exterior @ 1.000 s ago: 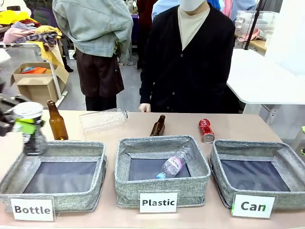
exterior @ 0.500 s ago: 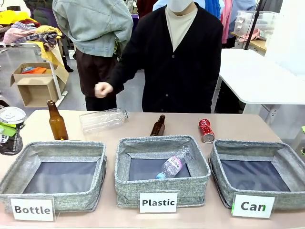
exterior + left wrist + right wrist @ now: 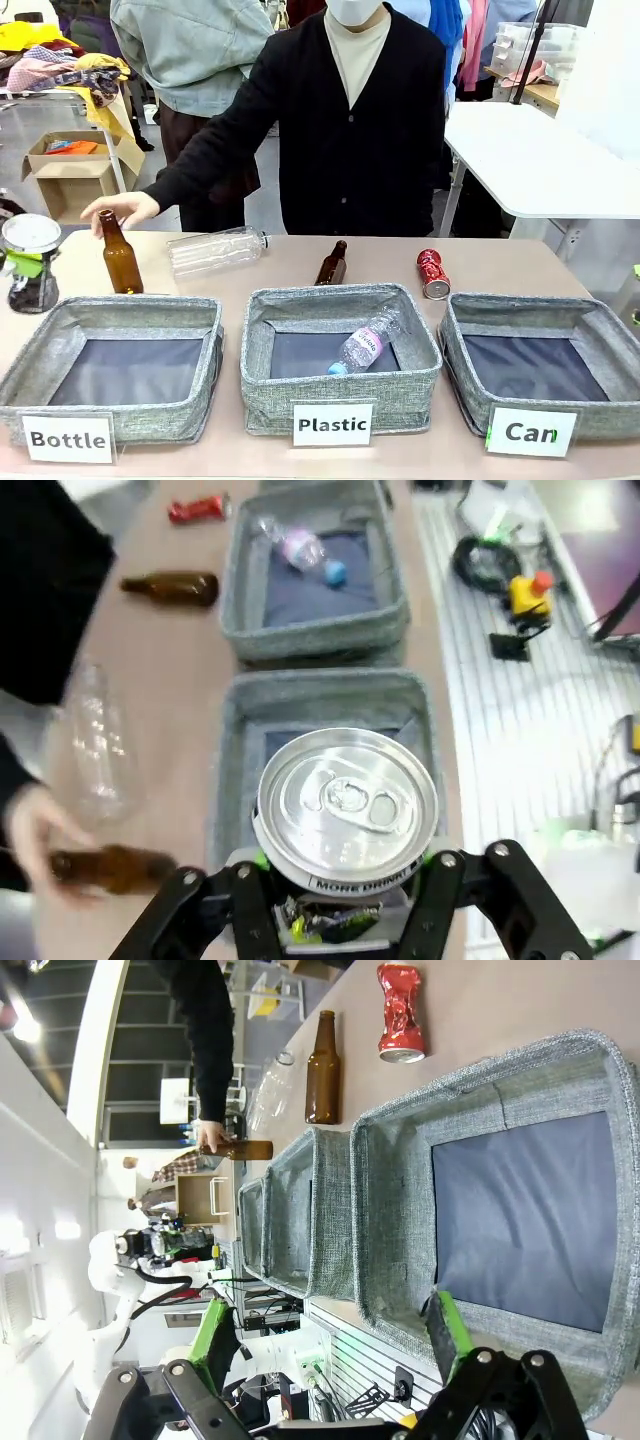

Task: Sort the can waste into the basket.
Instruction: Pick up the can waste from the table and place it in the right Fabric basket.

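My left gripper (image 3: 28, 268) hangs at the table's far left, shut on a dark drink can (image 3: 31, 234) with a silver top, held upright. From the left wrist, that can (image 3: 345, 802) fills the space between the fingers of my left gripper (image 3: 345, 895), above the "Bottle" bin. The red crushed can (image 3: 433, 273) lies on the table behind the grey "Can" basket (image 3: 470, 330), which holds nothing. In the right wrist view my right gripper (image 3: 330, 1355) stands open near the basket (image 3: 480, 1085), with the red can (image 3: 400, 1012) beyond it.
A person's hand (image 3: 122, 209) rests on an upright brown bottle (image 3: 120, 258). A clear plastic bottle (image 3: 215, 250) and a second brown bottle (image 3: 332, 264) lie behind the bins. The "Plastic" bin (image 3: 262, 380) holds a clear bottle; the "Bottle" bin (image 3: 40, 370) is bare.
My left gripper drifted left with the can, then came slightly back. The person reached from the table's far edge across to the upright brown bottle.
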Controlling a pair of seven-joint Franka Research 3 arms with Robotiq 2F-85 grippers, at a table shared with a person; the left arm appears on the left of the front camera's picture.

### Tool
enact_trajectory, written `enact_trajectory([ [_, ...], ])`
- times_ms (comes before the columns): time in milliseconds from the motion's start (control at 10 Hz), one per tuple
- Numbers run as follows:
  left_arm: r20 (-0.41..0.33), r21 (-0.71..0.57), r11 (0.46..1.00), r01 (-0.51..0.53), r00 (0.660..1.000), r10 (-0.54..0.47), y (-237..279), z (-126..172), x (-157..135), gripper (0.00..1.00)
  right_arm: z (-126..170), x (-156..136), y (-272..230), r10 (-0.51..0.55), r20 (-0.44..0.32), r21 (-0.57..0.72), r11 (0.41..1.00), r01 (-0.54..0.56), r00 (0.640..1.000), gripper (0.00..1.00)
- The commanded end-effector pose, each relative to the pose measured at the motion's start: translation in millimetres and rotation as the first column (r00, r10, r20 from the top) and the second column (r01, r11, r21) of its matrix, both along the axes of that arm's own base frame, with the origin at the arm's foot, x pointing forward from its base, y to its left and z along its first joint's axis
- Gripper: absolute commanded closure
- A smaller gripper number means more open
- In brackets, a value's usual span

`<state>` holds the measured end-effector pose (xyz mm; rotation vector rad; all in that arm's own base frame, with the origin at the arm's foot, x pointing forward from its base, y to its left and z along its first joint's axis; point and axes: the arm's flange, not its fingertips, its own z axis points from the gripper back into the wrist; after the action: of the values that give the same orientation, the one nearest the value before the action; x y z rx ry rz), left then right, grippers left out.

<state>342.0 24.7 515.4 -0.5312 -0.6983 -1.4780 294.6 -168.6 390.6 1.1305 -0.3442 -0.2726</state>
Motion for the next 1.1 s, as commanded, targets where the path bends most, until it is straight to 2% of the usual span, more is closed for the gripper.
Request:
enact_trajectory([
  [0,0.117,0.028,0.992,0.121,0.985,-0.124,-55,40,-3,0.61,0,2,-2,0.004,0.034,0.009,1.000,-0.004,0.999,0.00],
  [100,0.107,0.046,0.971,0.234,0.965,-0.238,-106,59,3,0.61,0,2,-2,0.004,0.034,0.009,1.000,-0.004,0.999,0.00],
  [200,0.110,0.056,0.934,0.353,0.928,-0.357,-167,75,9,0.61,0,2,-2,0.004,0.034,0.009,1.000,-0.004,0.999,0.00],
  [300,0.060,0.096,0.903,0.418,0.904,-0.424,-231,87,9,0.61,0,2,-2,0.004,0.034,0.009,1.000,-0.004,0.999,0.00],
  [400,0.037,0.034,0.923,0.383,0.922,-0.384,-304,98,4,0.61,0,2,-2,0.004,0.034,0.009,1.000,-0.004,0.999,0.00],
  [500,0.064,-0.040,0.937,0.347,0.937,-0.344,-365,99,0,0.61,0,2,-2,0.004,0.034,0.009,1.000,-0.004,0.999,0.00],
  [600,0.076,-0.041,0.929,0.368,0.928,-0.364,-417,94,-4,0.61,0,2,-2,0.004,0.034,0.009,1.000,-0.004,0.999,0.00],
  [700,0.094,-0.034,0.905,0.424,0.903,-0.419,-461,87,-4,0.61,0,2,-2,0.004,0.034,0.009,1.000,-0.004,0.999,0.00],
  [800,0.074,-0.038,0.875,0.482,0.875,-0.479,-508,74,-4,0.61,0,2,-2,0.004,0.034,0.009,1.000,-0.004,0.999,0.00],
  [900,0.056,-0.042,0.863,0.504,0.863,-0.502,-542,62,-7,0.61,0,2,-2,0.004,0.034,0.009,1.000,-0.004,0.999,0.00],
  [1000,0.070,-0.076,0.861,0.502,0.864,-0.498,-573,49,-10,0.61,1,0,-1,-0.001,0.001,-0.002,1.000,0.001,1.000,0.00],
])
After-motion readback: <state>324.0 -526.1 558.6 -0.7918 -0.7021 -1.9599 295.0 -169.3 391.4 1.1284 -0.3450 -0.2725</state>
